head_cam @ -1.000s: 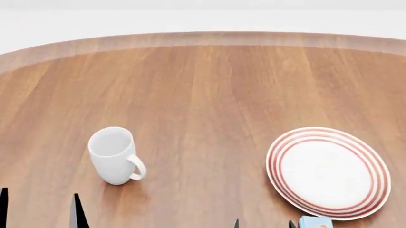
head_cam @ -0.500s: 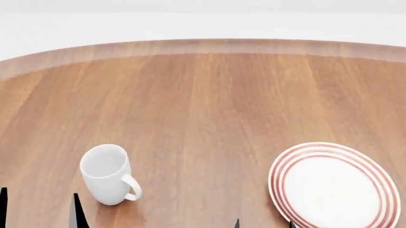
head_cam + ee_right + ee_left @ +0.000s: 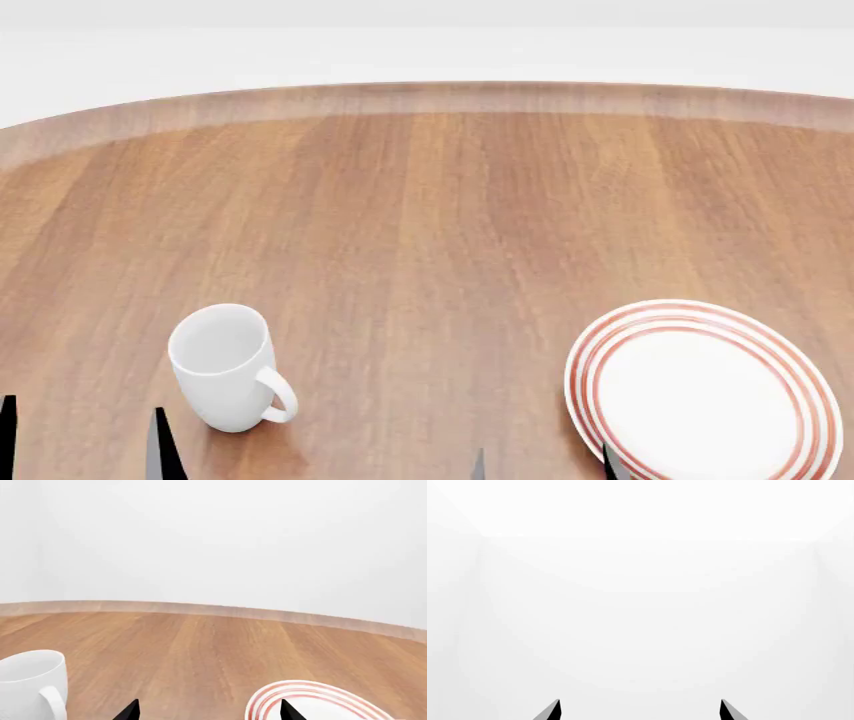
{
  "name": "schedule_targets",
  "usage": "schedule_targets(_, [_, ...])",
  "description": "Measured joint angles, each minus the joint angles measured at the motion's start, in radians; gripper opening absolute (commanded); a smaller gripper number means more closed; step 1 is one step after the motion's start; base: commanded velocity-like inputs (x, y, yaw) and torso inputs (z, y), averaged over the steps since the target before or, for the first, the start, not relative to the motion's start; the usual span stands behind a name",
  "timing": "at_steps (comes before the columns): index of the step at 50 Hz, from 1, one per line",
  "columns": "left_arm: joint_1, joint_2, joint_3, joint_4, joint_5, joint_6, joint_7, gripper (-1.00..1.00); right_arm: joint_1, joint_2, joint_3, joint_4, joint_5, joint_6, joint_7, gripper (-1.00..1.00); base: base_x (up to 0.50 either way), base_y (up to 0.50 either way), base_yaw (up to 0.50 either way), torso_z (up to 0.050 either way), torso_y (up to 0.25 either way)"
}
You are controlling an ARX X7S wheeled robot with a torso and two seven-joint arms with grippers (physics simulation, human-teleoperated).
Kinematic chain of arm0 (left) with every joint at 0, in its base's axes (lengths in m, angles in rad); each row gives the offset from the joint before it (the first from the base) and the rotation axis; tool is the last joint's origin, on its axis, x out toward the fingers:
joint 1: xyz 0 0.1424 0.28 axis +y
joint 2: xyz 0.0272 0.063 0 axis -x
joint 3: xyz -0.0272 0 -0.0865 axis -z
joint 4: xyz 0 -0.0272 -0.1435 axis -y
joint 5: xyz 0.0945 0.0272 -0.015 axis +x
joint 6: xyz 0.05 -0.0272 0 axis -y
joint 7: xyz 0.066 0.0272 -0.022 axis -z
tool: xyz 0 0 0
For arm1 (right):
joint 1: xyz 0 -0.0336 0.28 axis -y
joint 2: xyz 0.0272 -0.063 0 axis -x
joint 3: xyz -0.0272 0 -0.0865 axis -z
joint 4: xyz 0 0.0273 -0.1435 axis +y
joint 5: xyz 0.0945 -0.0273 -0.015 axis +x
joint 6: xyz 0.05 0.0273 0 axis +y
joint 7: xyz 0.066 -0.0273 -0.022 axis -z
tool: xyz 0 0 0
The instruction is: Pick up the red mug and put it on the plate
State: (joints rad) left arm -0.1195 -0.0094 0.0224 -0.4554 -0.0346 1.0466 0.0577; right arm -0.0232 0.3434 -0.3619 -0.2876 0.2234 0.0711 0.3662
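White mug on a wooden table

A plain white ceramic mug with a looped handle stands upright on the round brown wood-grain table, its open mouth showing a white inside and its handle turned toward the table's near edge. Behind the table's curved far rim lies a pale, featureless white wall.

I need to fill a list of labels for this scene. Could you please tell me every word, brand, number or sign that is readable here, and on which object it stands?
None: no view shows any readable text.
White mug: plain, no print.
Plate: only thin red rings around its rim, no letters.
Wooden table: bare wood grain, no markings.
The red mug is in no view, so nothing can be said about it.
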Motion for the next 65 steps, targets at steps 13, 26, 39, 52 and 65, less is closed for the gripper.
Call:
schedule_targets(13, [0.000, 0.002, -0.001, 0.001, -0.004, 0.000, 0.006, 1.00, -0.189, 0.097, 0.003, -0.228, -0.057, -0.039, 0.050, 1.00, 0.00, 0.00, 0.00, 0.000, 0.000])
schedule_targets(26, [0.000, 0.003, -0.003, 0.003, -0.008, 0.000, 0.012, 1.00, -0.416, 0.176, 0.019, -0.301, -0.106, -0.242, 0.076, 1.00, 0.00, 0.00, 0.00, 0.000, 0.000])
schedule_targets(39, [0.000, 0.003, -0.003, 0.003, -0.010, 0.000, 0.017, 1.00, -0.528, 0.207, 0.008, -0.229, -0.146, -0.412, 0.074, 1.00, 0.00, 0.00, 0.00, 0.000, 0.000])
schedule_targets(52, [0.000, 0.003, 0.000, -0.001, -0.015, 0.000, 0.020, 1.00, -0.550, 0.230, -0.017, -0.139, -0.158, -0.486, 0.046, 1.00, 0.00, 0.00, 0.00, 0.000, 0.000])
schedule_targets(65, [-0.001, 0.002, 0.001, -0.004, -0.018, 0.000, 0.022, 1.00, -0.537, 0.224, -0.044, -0.036, -0.155, -0.519, 0.026, 1.00, 0.00, 0.00, 0.00, 0.000, 0.000])
